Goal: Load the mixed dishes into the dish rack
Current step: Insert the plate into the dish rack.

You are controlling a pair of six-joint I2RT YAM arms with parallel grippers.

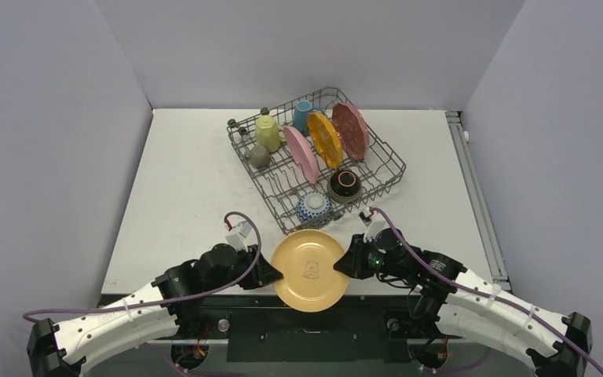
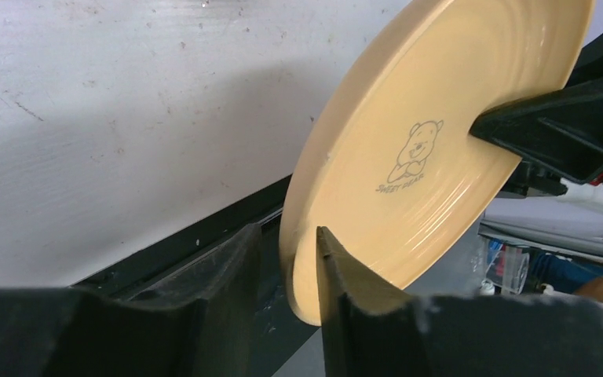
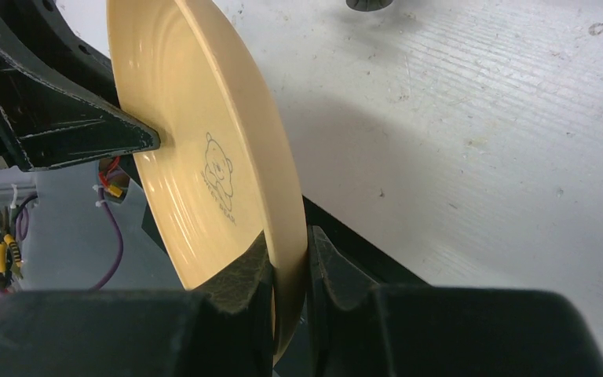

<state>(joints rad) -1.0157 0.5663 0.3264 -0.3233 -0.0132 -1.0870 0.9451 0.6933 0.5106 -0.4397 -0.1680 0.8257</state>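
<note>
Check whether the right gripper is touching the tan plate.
Touching. In the right wrist view, the right gripper has both fingers pressed against the rim of the tan plate, one on each face, with no gap visible.

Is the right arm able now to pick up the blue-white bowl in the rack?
Probably not yet. The right gripper is shut on the tan plate, so it has no free fingers. The blue-white bowl itself sits uncovered at the dish rack's near corner.
</note>
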